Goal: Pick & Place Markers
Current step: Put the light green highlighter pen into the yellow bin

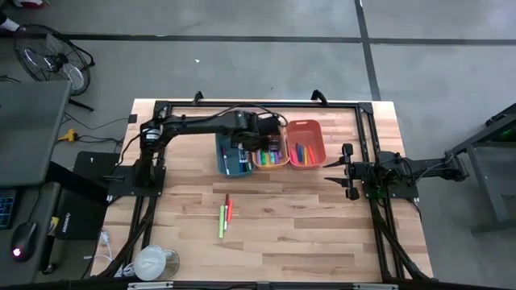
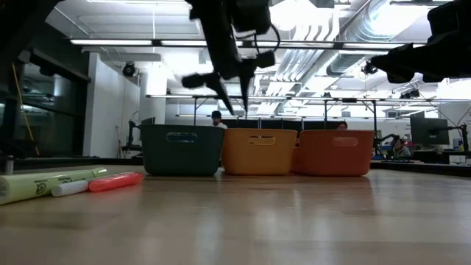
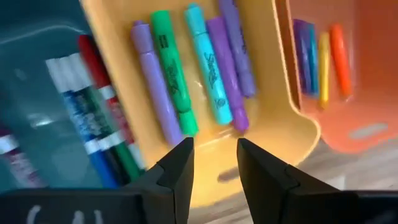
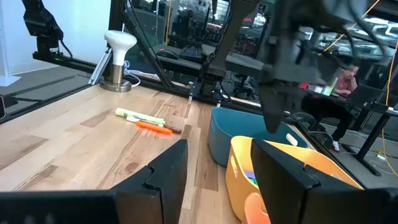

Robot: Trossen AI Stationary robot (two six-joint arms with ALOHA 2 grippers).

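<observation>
Wooden bench: carries three bins in a row near the far edge — teal bin, yellow bin, orange bin — with three loose markers lying nearer the front
Sorted markers: purple, green and light-blue ones lie side by side in the yellow bin; red, blue and green ones in the teal bin; a few more in the orange bin
Loose markers: a yellow-green marker, a white one with a dark red cap and a red-orange marker rest on bare wood, touching or nearly so, well clear of the bins
Their long axis: runs front-to-back on the bench in the overhead view, the three roughly parallel
Left hand: hovers above the near rim of the yellow bin, fingers parted to a narrow gap — nothing between them
Right hand: parked just beside the orange bin on its right, fingers apart, empty
Key relation: the loose group lies toward the front of the bench from the left hand, on the left arm's side of the bins; the left hand looks the nearer one
Judgement: the next reach probably calls for the left hand to swing forward and close across a marker's narrow width, not along its length
Risk: the three lie so close that closing on one may nudge the others
</observation>
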